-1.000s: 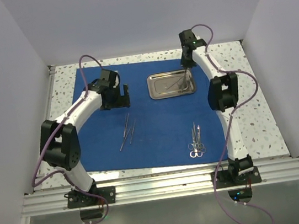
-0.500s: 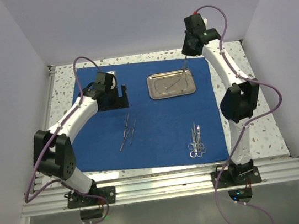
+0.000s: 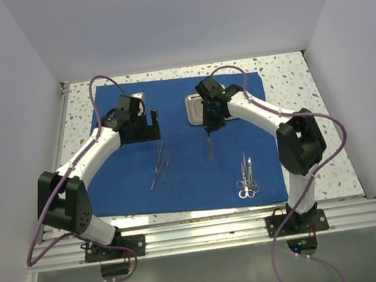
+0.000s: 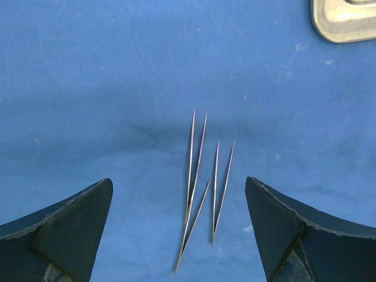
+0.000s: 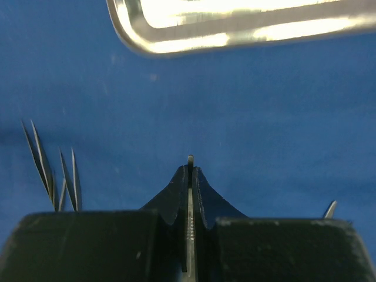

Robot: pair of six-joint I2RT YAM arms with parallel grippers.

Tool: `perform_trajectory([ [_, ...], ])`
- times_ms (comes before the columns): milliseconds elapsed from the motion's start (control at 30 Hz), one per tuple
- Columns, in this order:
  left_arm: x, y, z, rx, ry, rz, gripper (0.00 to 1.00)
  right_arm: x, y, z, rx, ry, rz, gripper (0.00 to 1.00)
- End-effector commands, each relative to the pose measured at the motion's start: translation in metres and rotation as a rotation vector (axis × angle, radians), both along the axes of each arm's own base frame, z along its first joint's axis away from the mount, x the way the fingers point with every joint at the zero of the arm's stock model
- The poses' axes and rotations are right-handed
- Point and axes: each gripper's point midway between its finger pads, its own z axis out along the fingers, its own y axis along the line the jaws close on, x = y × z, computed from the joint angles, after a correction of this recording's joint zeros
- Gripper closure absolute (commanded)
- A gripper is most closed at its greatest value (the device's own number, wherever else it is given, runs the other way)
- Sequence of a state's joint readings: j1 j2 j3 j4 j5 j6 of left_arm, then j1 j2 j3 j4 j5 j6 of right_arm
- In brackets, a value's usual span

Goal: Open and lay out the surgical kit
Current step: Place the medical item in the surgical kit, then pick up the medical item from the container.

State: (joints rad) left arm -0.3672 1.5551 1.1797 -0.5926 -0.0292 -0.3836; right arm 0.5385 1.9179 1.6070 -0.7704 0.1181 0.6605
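Far left, hovering over the royal-blue cloth drape [image 3: 193, 175]: left gripper [image 3: 152, 123], fingers spread wide. Just nearer than that, 2 slim silver tweezers [image 3: 160, 164] flat on the cloth side by side, long axis near-to-far, tips toward the far edge. Next along, right gripper [image 3: 208, 128], pinched tight on a thin silver instrument [image 3: 209, 146], long axis near-to-far too, free end toward the near edge. Half hidden behind it, small shiny rectangular steel tray [image 3: 192, 109]. Further right, ring-handled silver forceps [image 3: 246, 175], rings nearest. Versus 0.5 s ago: swung off the tray's far right corner, out over the cloth now; left side barely budged.
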Motion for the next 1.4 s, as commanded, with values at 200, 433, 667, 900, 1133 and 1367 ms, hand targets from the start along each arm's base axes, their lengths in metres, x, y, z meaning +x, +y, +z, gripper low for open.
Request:
perform_trajectory([
  [200,0.009,-0.003,0.018,-0.043,-0.084,0.003,0.02,-0.069,0.046,-0.021,0.137,0.080,0.035,1.00],
  [433,0.010,-0.004,0.019,-0.046,-0.088,0.002,0.02,-0.080,0.040,-0.039,0.071,0.118,0.046,1.00],
  [667,0.008,-0.003,0.019,-0.048,-0.090,0.001,0.02,-0.080,0.022,-0.026,-0.007,0.090,0.025,0.34],
  [900,0.006,-0.003,0.020,-0.054,-0.091,0.002,0.02,-0.046,0.006,0.019,-0.070,-0.042,0.009,0.30],
  [1133,0.004,-0.001,0.017,-0.044,-0.082,0.005,0.02,0.039,-0.039,0.038,-0.052,-0.102,-0.126,0.33],
  [1367,0.007,0.000,0.014,-0.032,-0.068,0.012,0.02,0.120,-0.081,0.032,-0.130,-0.131,-0.228,0.36],
])
